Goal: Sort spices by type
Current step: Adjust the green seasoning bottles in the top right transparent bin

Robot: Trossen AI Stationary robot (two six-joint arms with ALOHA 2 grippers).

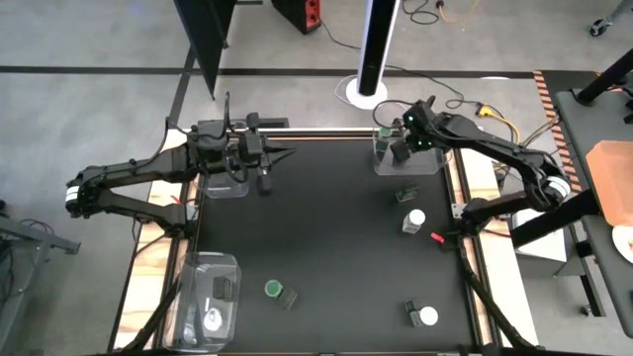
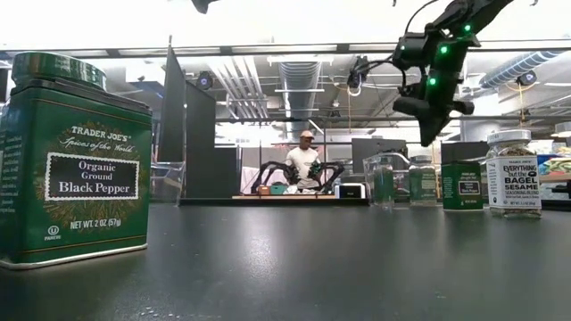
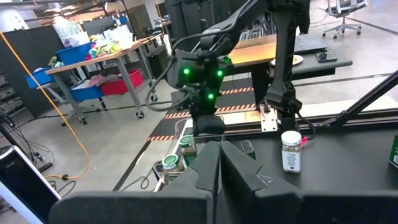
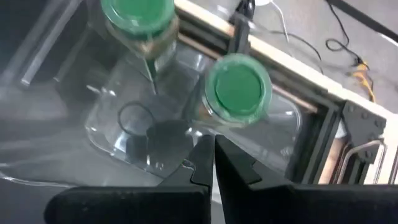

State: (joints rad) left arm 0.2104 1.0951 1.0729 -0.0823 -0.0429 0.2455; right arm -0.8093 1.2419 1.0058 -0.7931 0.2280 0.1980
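Two spice jars with green lids [image 4: 237,87] [image 4: 137,12] stand upright in a clear tray [image 1: 407,158] at the table's far right corner. My right gripper [image 4: 211,146] hangs shut just above that tray, slanting down, with nothing between its fingers; it also shows in the high view [image 1: 398,151]. On the bare table there are a green-lidded spice [image 1: 406,194], a white-lidded jar [image 1: 413,220], another green-lidded one [image 1: 274,289] and another white-lidded one [image 1: 427,316]. My left gripper [image 1: 287,153] waits shut and level at the far left.
A second clear tray [image 1: 226,180] sits under my left arm. A third tray [image 1: 203,265] at the near left corner holds a dark jar and a white-lidded one [image 1: 213,318]. A green black-pepper tin [image 2: 71,152] stands close to the low camera.
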